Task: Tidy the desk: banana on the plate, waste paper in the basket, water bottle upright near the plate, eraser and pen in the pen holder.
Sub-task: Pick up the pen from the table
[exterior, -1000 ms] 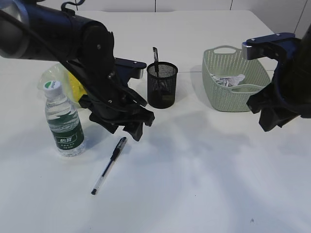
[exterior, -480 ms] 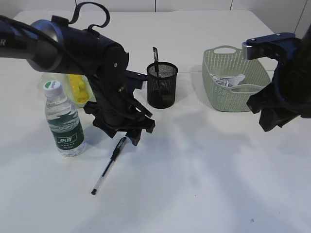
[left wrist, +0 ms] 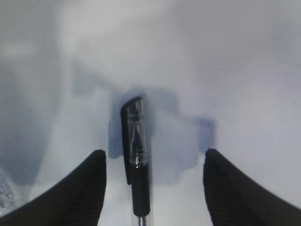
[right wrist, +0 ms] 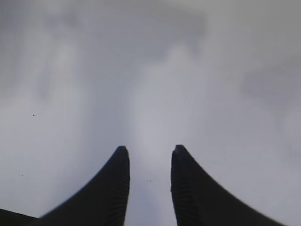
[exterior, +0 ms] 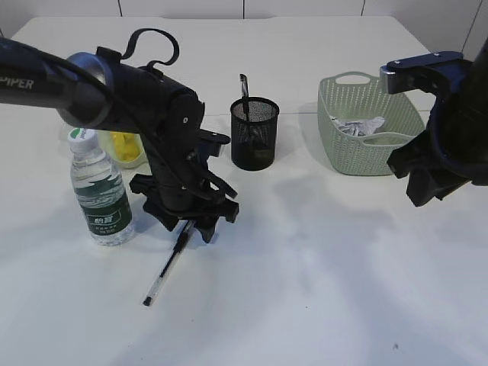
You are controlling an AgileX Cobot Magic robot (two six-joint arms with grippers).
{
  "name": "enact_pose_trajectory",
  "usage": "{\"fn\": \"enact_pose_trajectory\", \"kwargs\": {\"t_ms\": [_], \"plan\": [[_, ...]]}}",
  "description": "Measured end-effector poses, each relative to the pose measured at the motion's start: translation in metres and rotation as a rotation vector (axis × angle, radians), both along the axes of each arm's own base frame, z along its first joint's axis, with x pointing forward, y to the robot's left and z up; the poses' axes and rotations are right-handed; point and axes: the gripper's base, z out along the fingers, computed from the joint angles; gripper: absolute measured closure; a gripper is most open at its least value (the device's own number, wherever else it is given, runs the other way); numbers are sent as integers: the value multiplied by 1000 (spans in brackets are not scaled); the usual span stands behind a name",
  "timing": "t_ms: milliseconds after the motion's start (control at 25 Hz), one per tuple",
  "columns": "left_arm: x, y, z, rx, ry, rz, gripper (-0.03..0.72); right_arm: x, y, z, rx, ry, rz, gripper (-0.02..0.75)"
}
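Left black gripper (left wrist: 151,162) low over our white desk (exterior: 320,274), fingers spread, straddling the black-capped clear pen (left wrist: 136,155) lying flat, no contact yet. Right black gripper (right wrist: 149,157) hovers by the pale green woven basket (exterior: 335,141), fingers slightly apart, empty. Clear water bottle (exterior: 99,191) upright well left of black mesh pen holder (exterior: 254,133).

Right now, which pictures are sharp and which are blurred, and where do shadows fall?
Exterior view: sharp, with soft grey shadows on the table under both arms. Left wrist view: the pen is fairly clear, its shadow beside it, the fingers blurred. Right wrist view: fingers soft-edged, the table a grey haze.
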Motion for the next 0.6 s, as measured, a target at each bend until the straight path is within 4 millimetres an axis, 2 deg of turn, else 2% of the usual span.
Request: {"fn": "enact_pose_trajectory", "kwargs": {"t_ms": [600], "plan": [[8,12,-7,-28,36,76,232,0,0,0,1,0,0,508]]}}
